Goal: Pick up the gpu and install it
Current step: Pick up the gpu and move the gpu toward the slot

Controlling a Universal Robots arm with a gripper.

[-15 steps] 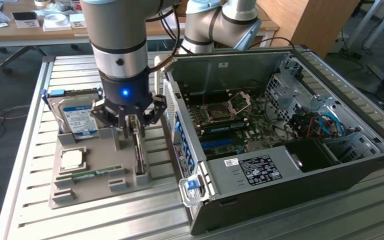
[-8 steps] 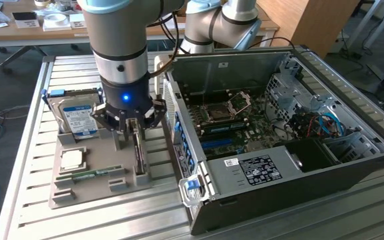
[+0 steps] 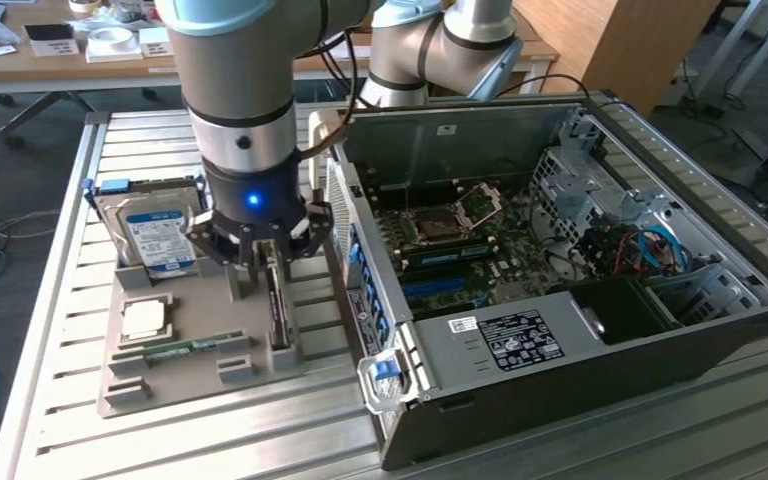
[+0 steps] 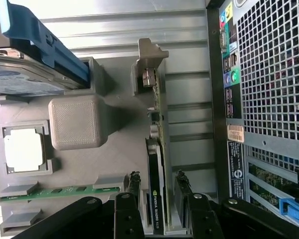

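The gripper (image 4: 157, 180) hangs with jaws spread either side of the gpu (image 4: 155, 164), not gripping it; the card, its dark edge lettered NVIDIA, stands on edge in a matte grey moulded holder (image 4: 114, 164); alongside sit a blue-labelled hard drive (image 3: 157, 240), a square silver processor (image 4: 24, 149) and a green memory stick (image 4: 60, 191); just beside stands an open black computer case (image 3: 704, 330).
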